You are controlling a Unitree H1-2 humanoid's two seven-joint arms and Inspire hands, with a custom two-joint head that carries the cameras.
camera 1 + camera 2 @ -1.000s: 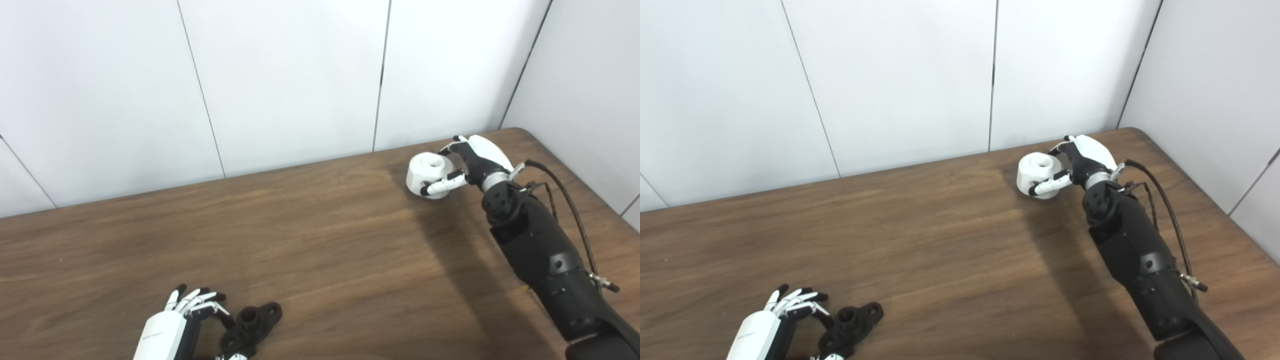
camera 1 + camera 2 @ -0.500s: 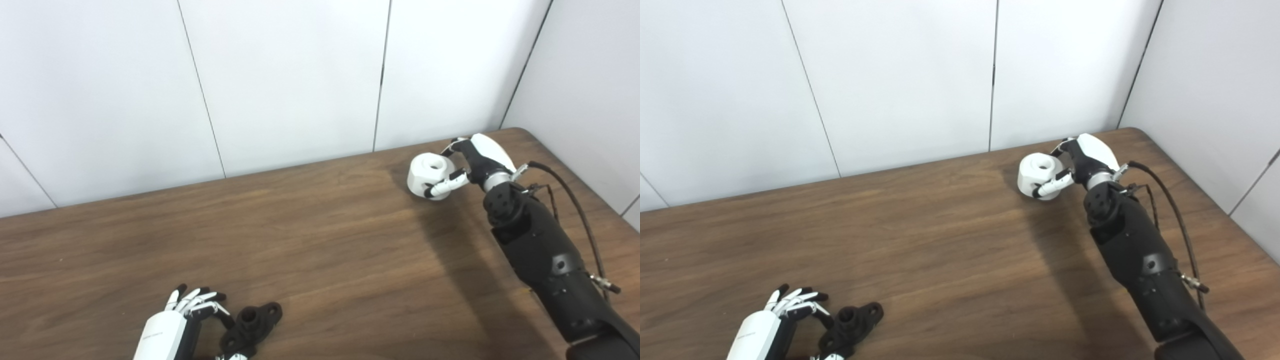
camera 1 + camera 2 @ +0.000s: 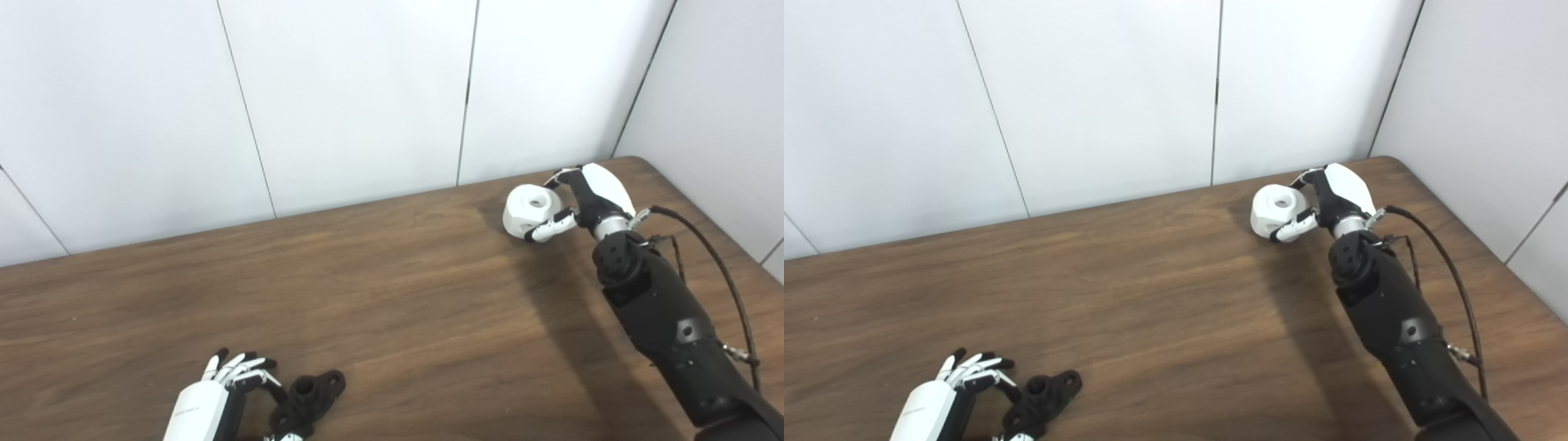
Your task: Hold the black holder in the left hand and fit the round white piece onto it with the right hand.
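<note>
- Your right hand (image 3: 582, 199) is at the far right end of the table (image 3: 392, 306), close to the rounded corner and the back wall (image 3: 343, 92).
- It is closed around the round white piece (image 3: 528, 211): fingers (image 3: 556, 179) curl over the far side, and the thumb (image 3: 551, 225) presses on the near side.
- The white piece shows a round hole on its upper face, and that face is tipped a little toward the camera.
- Whether the piece rests on the wood or is just clear of it, you cannot tell; a soft shadow sits directly beneath and to its left.
- Your right forearm (image 3: 667, 318), black with a cable looped along its outer side, runs from the lower right corner up to the wrist.
- Your left hand (image 3: 214, 398) lies at the near edge of the table, on the left, partly cut off by the bottom of the picture.
- Its fingers (image 3: 242, 367) are spread and loosely curled; the hand holds the black holder.
- The black holder (image 3: 308, 397) is held between the fingertips and thumb of that hand, with its raised round socket facing up.
- One dark fingertip rests against the holder's left edge.
- Holder and white piece are well apart, at opposite ends of the table.
</note>
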